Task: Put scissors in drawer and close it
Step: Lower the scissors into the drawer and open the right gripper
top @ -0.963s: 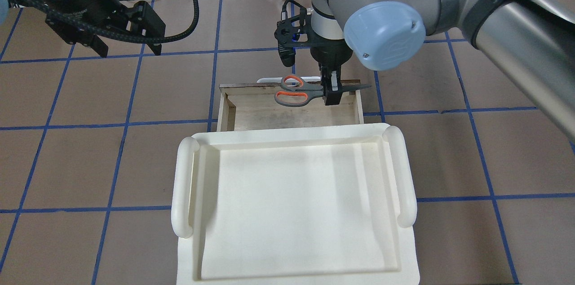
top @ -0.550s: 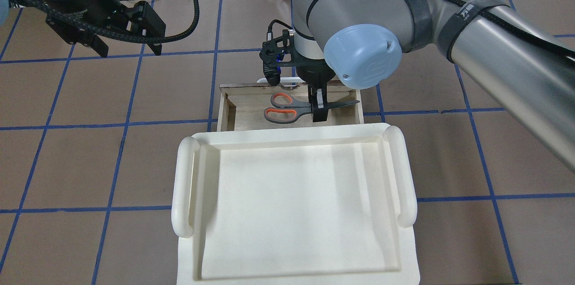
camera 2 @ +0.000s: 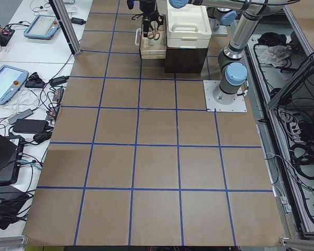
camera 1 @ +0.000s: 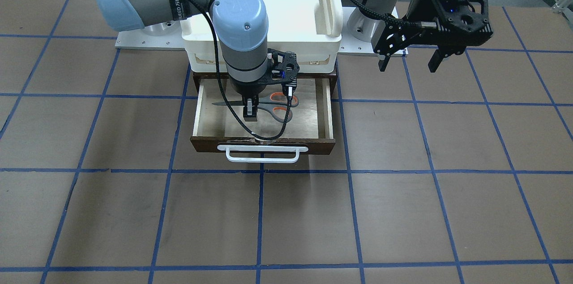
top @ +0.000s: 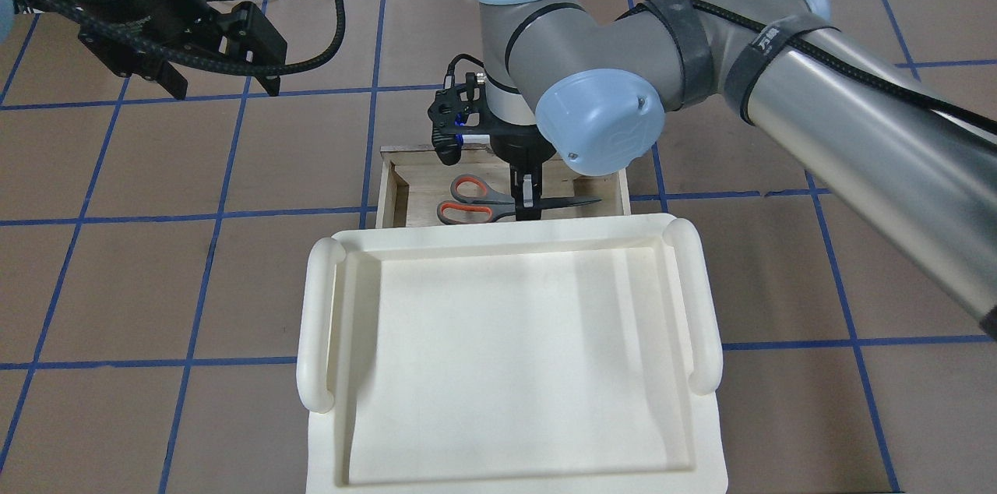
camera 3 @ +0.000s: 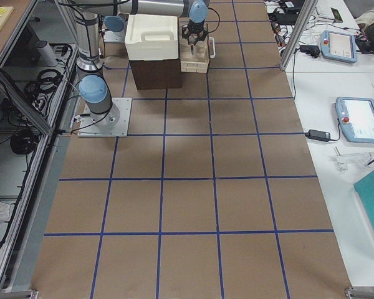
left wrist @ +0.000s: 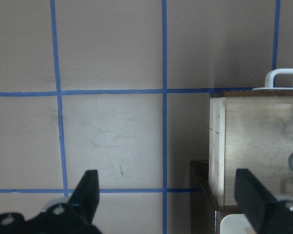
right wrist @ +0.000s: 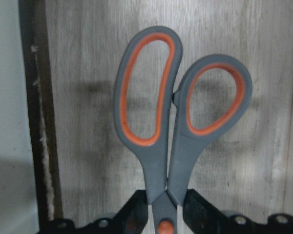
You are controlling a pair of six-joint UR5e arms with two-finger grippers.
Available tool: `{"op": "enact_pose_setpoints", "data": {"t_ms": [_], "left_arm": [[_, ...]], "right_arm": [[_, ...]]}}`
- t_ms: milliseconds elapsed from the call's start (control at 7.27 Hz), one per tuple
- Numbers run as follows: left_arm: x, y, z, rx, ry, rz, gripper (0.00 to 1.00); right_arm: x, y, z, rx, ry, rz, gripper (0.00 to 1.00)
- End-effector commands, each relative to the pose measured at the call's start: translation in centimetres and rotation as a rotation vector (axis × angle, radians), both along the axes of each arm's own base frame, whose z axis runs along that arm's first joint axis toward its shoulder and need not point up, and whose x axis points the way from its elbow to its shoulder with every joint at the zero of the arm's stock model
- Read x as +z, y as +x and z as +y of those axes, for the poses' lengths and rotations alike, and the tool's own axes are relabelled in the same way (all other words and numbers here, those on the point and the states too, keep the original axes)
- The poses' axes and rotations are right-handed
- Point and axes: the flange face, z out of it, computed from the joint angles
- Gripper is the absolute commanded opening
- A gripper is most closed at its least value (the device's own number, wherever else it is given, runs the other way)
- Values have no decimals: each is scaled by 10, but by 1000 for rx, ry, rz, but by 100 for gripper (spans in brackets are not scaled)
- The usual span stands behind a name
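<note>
- Right claw (top: 527, 202) pinches the scissors (top: 487, 207) just ahead of the pivot, fingers pressed on the shank. The orange-lined loops point to the robot's left and the dark blades to its right.
- Over the past second the right arm has dropped and carried the scissors back from the drawer's front edge, deeper into the drawer (top: 387, 190) and nearer the white tray (top: 319, 322) that sits above it.
- The wrist camera shows the scissors low over the pale plywood floor, with a soft shadow close beneath. Whether they touch the wood cannot be told.
- Judged from this, the placing is nearly done. The release is not yet made, and the drawer stands pulled out with its white handle (camera 1: 262, 155) untouched.
- Left claw (top: 222, 89) hangs spread and empty, well apart on the robot's left. Its camera looks down past the drawer's side wall.
- The surface (camera 1: 403, 212) is brown matting gridded with blue tape. A dark cabinet (camera 3: 156, 71) carries the tray and houses the drawer.
- Around it, benches hold teach pendants (camera 2: 8, 83), chargers and loose cables (camera 2: 298, 151), and aluminium posts (camera 2: 65, 26) frame the cell.
</note>
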Motion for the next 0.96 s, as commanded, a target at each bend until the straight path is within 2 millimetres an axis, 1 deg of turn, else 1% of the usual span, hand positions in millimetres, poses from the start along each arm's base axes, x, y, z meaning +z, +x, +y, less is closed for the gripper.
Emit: {"op": "enact_pose_setpoints", "data": {"t_ms": [0,138,275,412,550,688,825], "left_arm": [[0,0,0,-1,0,0,100],[-1,0,-1,1,1,0,100],[-1,0,0,-1,1,0,100],[-3,0,-3,2,3,0,100],[-8,-1,-8,9,5,12,100],[-10,-1,-9,26,10,7,100],[-28,-4,-23,78,29,15,100]], "right_arm": [[3,2,-2,-36,-27,-6,100],[4,2,-3,-52,-33,-2,100],[10,0,-5,-54,-50,4,100],[22,-11,-9,-159,-67,-1,100],[36,-31,-17,-326,-89,13,100],[47,-71,-36,-441,-98,11,100],[59,-117,-52,-579,-103,3,100]]}}
